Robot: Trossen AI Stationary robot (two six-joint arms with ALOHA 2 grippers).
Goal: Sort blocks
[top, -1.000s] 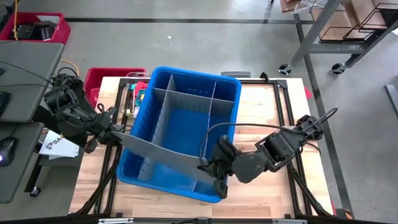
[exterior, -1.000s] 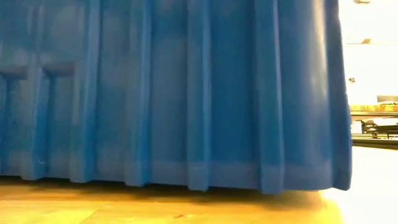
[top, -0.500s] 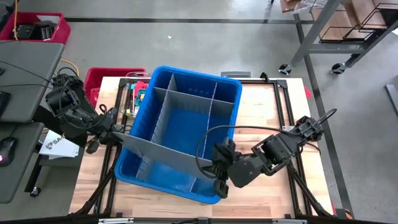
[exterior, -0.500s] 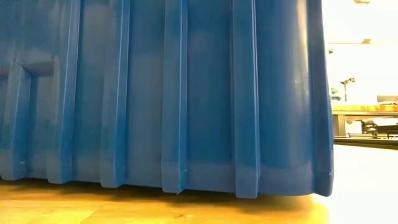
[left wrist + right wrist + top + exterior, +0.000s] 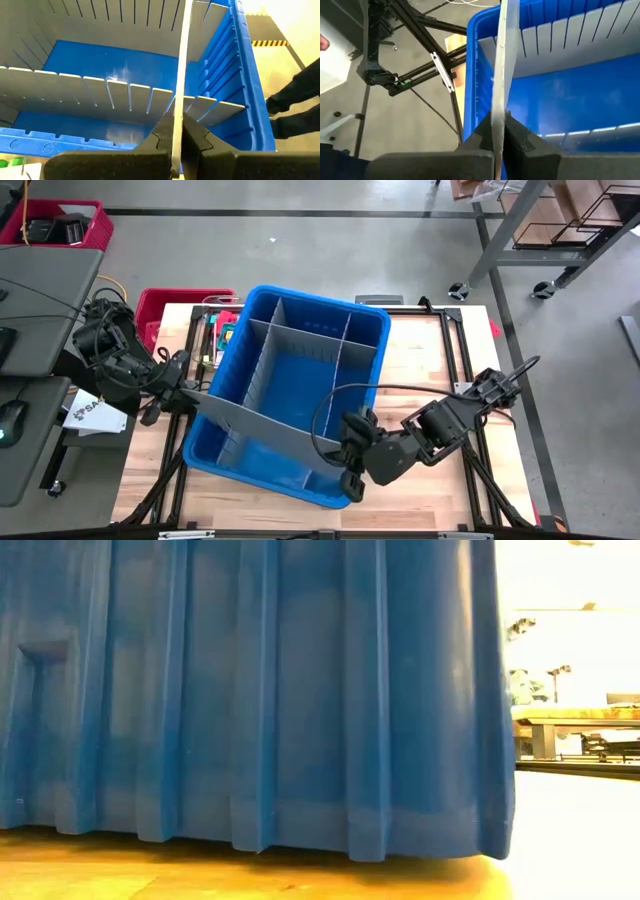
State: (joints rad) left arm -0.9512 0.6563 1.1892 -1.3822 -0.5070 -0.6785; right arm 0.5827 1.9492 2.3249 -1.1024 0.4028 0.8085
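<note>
A large blue bin (image 5: pixel 372 370) with grey dividers slotted inside stands on the wooden table; it fills the low view (image 5: pixel 250 690). A loose long grey divider panel (image 5: pixel 265 423) crosses the bin's near part on a slant, and its left end reaches out past the bin's left wall. My left gripper (image 5: pixel 188 394) is shut on that left end and my right gripper (image 5: pixel 343 448) on the right end. Small coloured odds and ends lie on the table at the bin's far left side. A bit of green (image 5: pixel 15 162) shows there too. My left gripper pinches the panel's left end (image 5: pixel 176 131) between its two fingers (image 5: pixel 197 142), one on each face. It comes from the table's left, slanting down, along the panel. The panel stands on edge, running out over the bin's rim. My right gripper pinches the panel's right end (image 5: pixel 497 117) between its two fingers (image 5: pixel 516 135), one on each face. It comes from the table's right, slanting down, along the panel. The panel runs on edge above the bin's near right corner; whether it touches the bin, I cannot tell.
A red basket (image 5: pixel 170 305) stands off the table's far left corner, with a grey desk (image 5: pixel 40 310) left of it. Bare wood (image 5: pixel 430 360) lies to the right of the bin. A black frame (image 5: pixel 455 350) edges the table.
The blue bin's near end has slid toward the table's left edge; in the low view its right corner has moved left. Both grippers have stayed shut on the panel, and my right gripper has rolled a little with it.
</note>
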